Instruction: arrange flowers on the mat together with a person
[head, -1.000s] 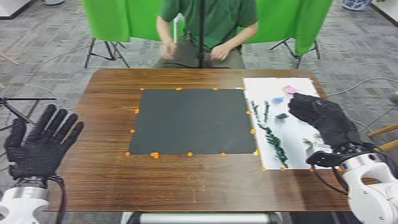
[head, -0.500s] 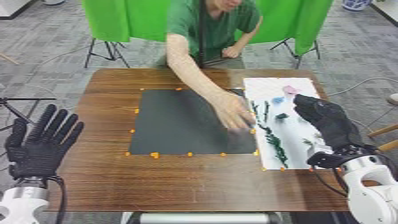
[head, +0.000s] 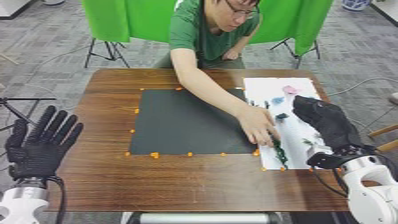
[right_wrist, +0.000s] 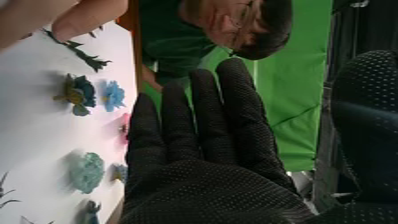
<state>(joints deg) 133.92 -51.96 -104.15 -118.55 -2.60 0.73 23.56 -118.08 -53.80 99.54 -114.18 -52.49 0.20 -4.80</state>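
In the head view my left hand (head: 40, 145) is raised over the table's left edge, fingers straight and spread. My right hand (head: 322, 117) hangs over the right part of the white sheet (head: 306, 130); in the right wrist view that hand (right_wrist: 209, 185) has straight fingers and holds nothing. A person's hand (head: 256, 122) reaches across the dark mat (head: 178, 122) onto the green leafy stem (head: 279, 152), partly hiding it. Pink (head: 290, 90) and blue (head: 277, 100) flowers lie on the sheet. The right wrist view shows a dark teal flower (right_wrist: 80, 94), a blue flower (right_wrist: 113, 96) and a pale green one (right_wrist: 87, 172).
The brown table (head: 195, 187) runs around the mat. Orange marks (head: 155, 155) dot the mat's edges. Beyond the table's far edge, the person leans over it, with an arm (head: 206, 90) crossing the mat.
The person has leaned forward and stretched an arm across the mat, the hand passing from its right side onto the stem on the sheet. My right hand has shifted only slightly; my left is still.
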